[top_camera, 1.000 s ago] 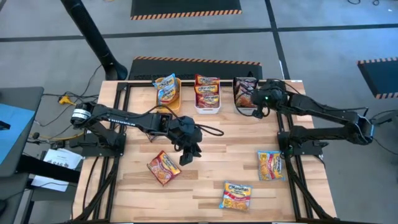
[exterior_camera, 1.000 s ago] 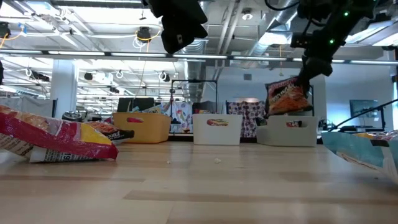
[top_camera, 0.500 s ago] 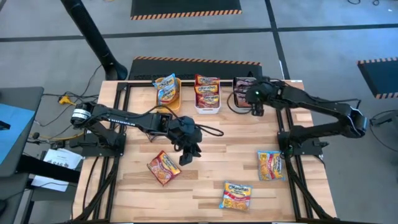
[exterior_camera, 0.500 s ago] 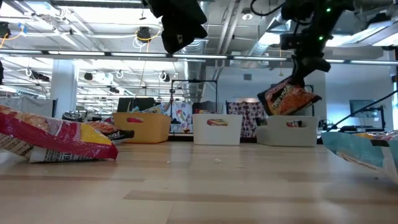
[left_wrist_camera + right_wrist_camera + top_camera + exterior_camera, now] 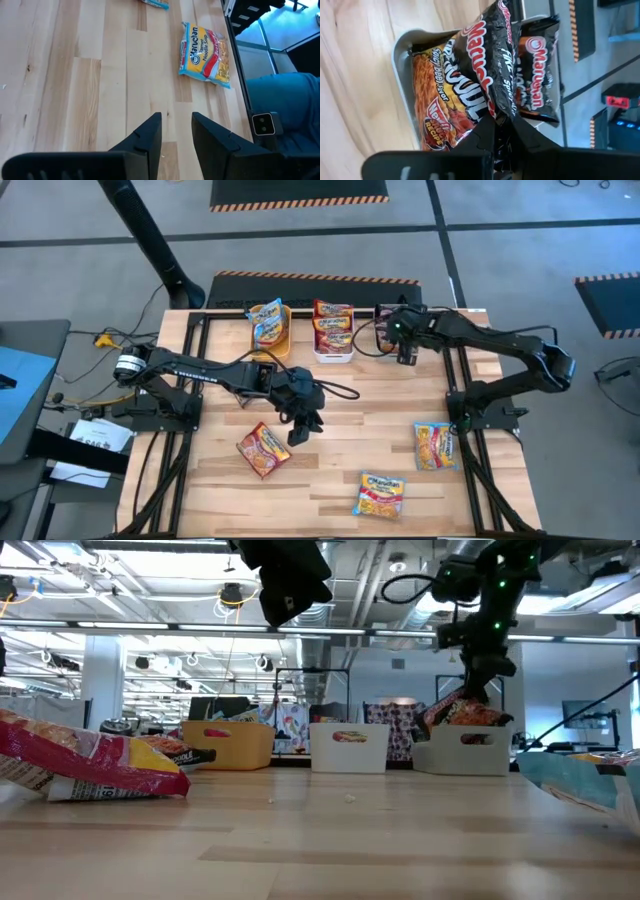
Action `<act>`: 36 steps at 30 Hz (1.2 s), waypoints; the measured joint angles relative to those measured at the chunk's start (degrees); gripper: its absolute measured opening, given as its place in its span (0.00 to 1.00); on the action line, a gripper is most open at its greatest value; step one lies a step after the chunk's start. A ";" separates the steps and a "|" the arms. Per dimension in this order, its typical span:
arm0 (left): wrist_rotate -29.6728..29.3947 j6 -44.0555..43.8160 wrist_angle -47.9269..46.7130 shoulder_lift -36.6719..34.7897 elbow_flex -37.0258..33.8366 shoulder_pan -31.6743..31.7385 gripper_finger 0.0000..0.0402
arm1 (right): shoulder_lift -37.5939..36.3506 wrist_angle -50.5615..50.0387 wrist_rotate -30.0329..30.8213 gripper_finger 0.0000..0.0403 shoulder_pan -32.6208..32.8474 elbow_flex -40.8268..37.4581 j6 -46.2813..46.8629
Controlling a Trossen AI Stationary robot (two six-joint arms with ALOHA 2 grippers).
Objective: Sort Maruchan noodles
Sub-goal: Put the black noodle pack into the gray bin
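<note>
A light wooden desk [image 5: 330, 470] seen from above holds two dark robot arms and scattered Maruchan ramen packets. At the far edge stand three small bins in a row: an orange bin [image 5: 283, 330] with a yellow-and-blue packet [image 5: 266, 321] in it, a white bin [image 5: 334, 352] with red-orange packets [image 5: 333, 322], and a grey bin [image 5: 402, 65] at the right. The right pincer [image 5: 406, 352] is over the grey bin, its fingers clamped on the edge of a dark red-black Maruchan packet [image 5: 465, 95], which sits partly inside that bin with a second black packet [image 5: 537, 75] lying beside it. In the low view this held packet [image 5: 462, 713] pokes up above the grey bin's rim. The left pincer [image 5: 300, 430] hovers over the middle of the desk, its two fingers [image 5: 145, 140] a little apart with nothing between them. A red-orange packet [image 5: 264, 449] lies on the desk just beside the left pincer, toward the near left. Two more yellow-and-blue packets lie toward the near right: one [image 5: 436, 445] by the right arm's base and another [image 5: 381, 493] close to the near edge.
</note>
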 joint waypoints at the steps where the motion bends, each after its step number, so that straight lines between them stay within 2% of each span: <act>1: -0.02 0.02 -0.12 0.00 0.00 0.00 0.23 | 0.53 -0.12 -0.07 0.10 0.01 0.00 0.78; 12: -0.02 -0.05 -1.61 0.00 0.00 0.00 0.23 | 3.26 -2.28 2.21 0.22 0.70 0.04 9.13; 22: -0.02 -0.14 -1.59 0.00 -0.02 0.00 0.23 | -0.89 -5.83 2.58 0.36 0.42 0.23 11.57; 28: -0.35 -0.80 -1.57 0.00 -0.02 0.00 0.23 | -3.26 -11.67 2.49 0.40 0.42 4.52 17.40; 36: -0.37 -1.27 -1.55 -0.01 -0.02 0.00 0.23 | -5.15 -11.57 -5.48 0.38 2.18 9.45 26.54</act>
